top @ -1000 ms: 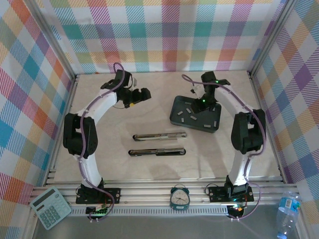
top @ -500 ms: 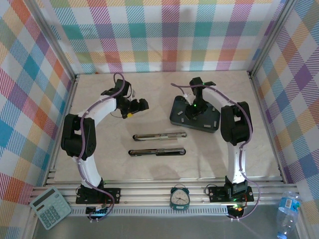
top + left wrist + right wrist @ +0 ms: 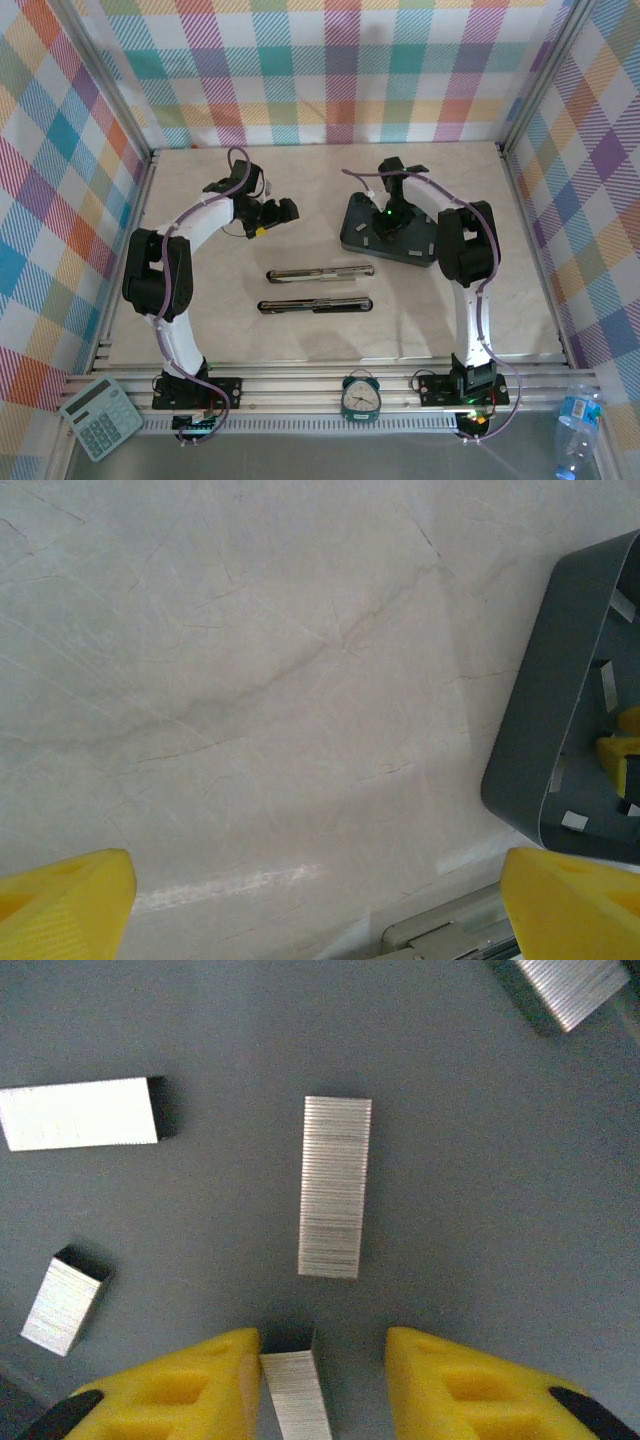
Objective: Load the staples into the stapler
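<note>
Where the plaid walls [image 3: 330, 70] in many colours close in on three sides, the table [image 3: 250, 340] shows as a pale, marble-veined surface inside an aluminium frame. Outside its near left corner, one calculator [image 3: 101, 416] lies on the metal rail.

The left gripper [image 3: 318, 890] hangs over bare table toward the far edge, left of centre, with its yellow fingers [image 3: 65, 905] spread wide and nothing between them.

Two staplers lie near the middle of the table, both long, dark and parallel to the near edge. One [image 3: 320, 272] lies farther back and the other [image 3: 315, 305] is nearer. The left wrist view catches only the cut-off end of one at its bottom edge. One alarm clock [image 3: 360, 396] stands on the near rail, about midway along it.

One dark grey tray [image 3: 545, 690] sits toward the far right of the table and holds the staples [image 3: 335, 1187]. The right wrist view shows five strips. One is bright, one lies in the centre, one is short, and one is cut off at the upper right corner. The fifth strip [image 3: 295, 1400] sits between the fingers. From above they are too small to count.

The right gripper [image 3: 322, 1342] is down inside the tray with its jaws drawn partway in around that strip. One finger [image 3: 190, 1385] is against it or just beside it, and a clear gap remains on the other side, so nothing is pinched.

Outside the near right corner, one water bottle [image 3: 578, 418] is partly cut off.
</note>
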`<act>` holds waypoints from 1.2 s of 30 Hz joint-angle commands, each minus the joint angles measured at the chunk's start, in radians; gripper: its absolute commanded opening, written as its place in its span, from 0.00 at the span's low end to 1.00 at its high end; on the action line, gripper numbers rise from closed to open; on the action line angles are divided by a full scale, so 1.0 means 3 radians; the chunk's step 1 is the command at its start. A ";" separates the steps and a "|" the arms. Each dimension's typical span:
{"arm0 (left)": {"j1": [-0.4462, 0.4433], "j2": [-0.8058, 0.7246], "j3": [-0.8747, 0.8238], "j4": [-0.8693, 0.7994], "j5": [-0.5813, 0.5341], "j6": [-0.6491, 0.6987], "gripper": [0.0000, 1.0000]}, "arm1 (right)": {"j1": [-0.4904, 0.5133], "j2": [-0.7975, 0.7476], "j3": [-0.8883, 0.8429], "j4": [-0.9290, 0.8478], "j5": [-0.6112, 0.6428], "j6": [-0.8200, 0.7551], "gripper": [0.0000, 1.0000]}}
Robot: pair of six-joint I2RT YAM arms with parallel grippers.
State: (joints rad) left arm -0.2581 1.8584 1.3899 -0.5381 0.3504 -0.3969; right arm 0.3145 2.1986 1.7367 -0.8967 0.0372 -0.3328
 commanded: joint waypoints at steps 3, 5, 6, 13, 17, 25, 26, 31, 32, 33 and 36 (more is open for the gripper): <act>0.0038 -0.0034 -0.0034 0.0100 0.0134 -0.0064 0.93 | 0.0013 0.0128 0.0063 -0.0032 -0.0035 -0.0011 0.27; 0.0028 -0.0013 -0.0026 0.0108 0.0178 -0.0088 0.93 | 0.0014 0.0131 0.0066 -0.0028 -0.0015 0.0011 0.28; 0.0018 -0.0008 -0.0025 0.0106 0.0179 -0.0087 0.93 | 0.0012 0.0138 0.0062 -0.0024 -0.0005 0.0024 0.30; -0.0023 0.0013 -0.0006 0.0091 0.0172 -0.0088 0.93 | 0.0015 0.0166 0.0096 -0.0069 -0.0047 0.0062 0.25; -0.0078 0.0051 0.0036 0.0086 0.0221 -0.0113 0.93 | 0.0007 0.0023 0.0036 0.0023 -0.0098 0.0099 0.21; -0.0350 0.0264 0.0386 -0.0023 0.0363 -0.0189 0.93 | -0.0147 -0.0763 -0.0502 0.0559 -0.0284 0.0332 0.19; -0.0393 0.0299 0.0429 -0.0031 0.0390 -0.0186 0.93 | -0.0158 -0.0861 -0.0561 0.0588 -0.0302 0.0360 0.19; -0.0583 0.0501 0.0625 -0.0068 0.0351 -0.0207 0.93 | -0.0183 -0.1504 -0.1035 0.0813 -0.0394 0.0531 0.18; -0.0601 0.0539 0.0647 -0.0052 0.0359 -0.0231 0.93 | -0.0184 -0.1620 -0.1150 0.0872 -0.0416 0.0572 0.19; -0.0626 0.0580 0.0682 -0.0032 0.0366 -0.0254 0.93 | -0.0192 -0.1759 -0.1274 0.0945 -0.0465 0.0617 0.19; -0.0708 0.0724 0.0809 -0.0028 0.0395 -0.0307 0.93 | -0.0202 -0.2118 -0.1593 0.1137 -0.0583 0.0742 0.19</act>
State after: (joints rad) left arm -0.4519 2.0319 1.5845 -0.5278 0.4450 -0.4599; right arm 0.2546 1.6314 1.3365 -0.6357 -0.0708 -0.1749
